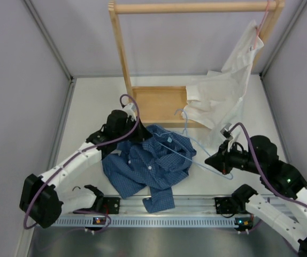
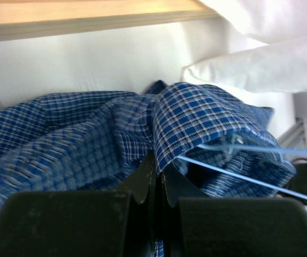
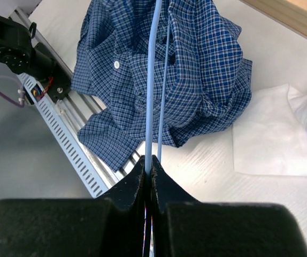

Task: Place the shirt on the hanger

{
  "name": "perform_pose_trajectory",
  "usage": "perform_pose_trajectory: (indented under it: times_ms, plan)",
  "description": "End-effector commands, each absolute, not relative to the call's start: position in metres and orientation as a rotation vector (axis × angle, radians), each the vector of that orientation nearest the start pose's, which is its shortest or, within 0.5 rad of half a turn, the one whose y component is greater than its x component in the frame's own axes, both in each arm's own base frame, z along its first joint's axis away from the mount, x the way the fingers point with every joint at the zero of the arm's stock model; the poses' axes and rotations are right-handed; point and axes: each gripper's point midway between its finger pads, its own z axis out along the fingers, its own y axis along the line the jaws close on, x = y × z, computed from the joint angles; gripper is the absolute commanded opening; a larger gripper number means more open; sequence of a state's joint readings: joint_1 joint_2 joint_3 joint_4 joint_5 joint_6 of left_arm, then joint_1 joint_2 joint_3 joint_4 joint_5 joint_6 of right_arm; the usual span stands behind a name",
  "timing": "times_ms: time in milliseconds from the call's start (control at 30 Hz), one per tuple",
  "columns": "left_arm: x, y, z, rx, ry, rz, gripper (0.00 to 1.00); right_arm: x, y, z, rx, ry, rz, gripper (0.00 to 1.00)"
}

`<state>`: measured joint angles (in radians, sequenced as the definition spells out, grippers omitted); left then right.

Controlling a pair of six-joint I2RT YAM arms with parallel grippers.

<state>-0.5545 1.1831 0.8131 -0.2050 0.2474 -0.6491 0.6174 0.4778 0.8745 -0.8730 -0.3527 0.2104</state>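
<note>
White tabletop (image 1: 89,107), with the shirt (image 1: 148,163) crumpled near its front edge. Seen only from the left wrist: left gripper (image 2: 156,174) pinched tight on checked fabric. Only from the right wrist: right gripper (image 3: 148,167) clamped on the hanger (image 3: 153,80), wires entering the shirt.

Enclosed cell: plain pale grey-lilac panels form the left wall (image 1: 14,80), back wall (image 1: 191,43) and right wall (image 1: 303,80), joined by thin metal corner posts (image 1: 46,37). A white table (image 1: 89,101) fills the cell, matte and evenly lit, with soft shadows only. A light wooden rack (image 1: 119,48) stands at the back of the table, with uprights left and right, a top rail (image 1: 191,7) across, and a flat base board (image 1: 156,104) lying on the tabletop. A slotted aluminium rail (image 1: 169,220) runs along the near table edge, with a dull grey metal strip (image 1: 169,243) just below it. The left wrist view catches the base board's edge against white.
</note>
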Motion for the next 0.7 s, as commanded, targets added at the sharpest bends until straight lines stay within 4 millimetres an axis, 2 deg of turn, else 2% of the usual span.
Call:
perform_pose_trajectory:
  times_ms: [0,67,133,167,200,233,300,433,500,533,567,667]
  plan:
    - [0.243,-0.256,0.222,0.156,2.105,-1.113,0.0,0.122,0.176,0.259,-0.667,1.919,0.914,0.0]
    - [0.229,-0.261,0.231,0.201,2.081,-1.155,0.0,0.121,0.184,0.261,-0.668,1.9,0.961,0.0]
    - [0.211,-0.268,0.244,0.285,2.051,-1.24,0.0,0.124,0.196,0.275,-0.675,1.81,1.035,0.0]
    - [0.202,-0.273,0.25,0.353,2.033,-1.268,0.0,0.116,0.204,0.271,-0.714,1.785,1.107,0.0]
    - [0.193,-0.277,0.253,0.412,2.036,-1.294,0.0,0.117,0.213,0.288,-0.737,1.674,1.156,0.0]
    - [0.181,-0.282,0.27,0.509,1.999,-1.344,0.0,0.114,0.218,0.284,-0.749,1.656,1.205,0.0]
    - [0.163,-0.287,0.281,0.655,1.968,-1.313,0.0,0.108,0.224,0.291,-0.783,1.58,1.267,0.0]
    - [0.163,-0.266,0.305,0.665,1.973,-1.114,0.0,0.109,0.226,0.307,-0.75,1.421,1.297,0.0]
    - [0.166,-0.257,0.312,0.663,1.967,-1.046,0.0,0.107,0.227,0.312,-0.742,1.36,1.316,0.0]
    - [0.166,-0.25,0.307,0.655,2.01,-0.997,0.0,0.106,0.228,0.31,-0.754,1.344,1.325,0.0]
    - [0.179,-0.24,0.317,0.609,1.995,-0.898,0.0,0.103,0.23,0.309,-0.79,1.338,1.327,0.0]
    - [0.196,-0.22,0.322,0.554,2.024,-0.722,0.0,0.107,0.23,0.305,-0.834,1.371,1.276,0.0]
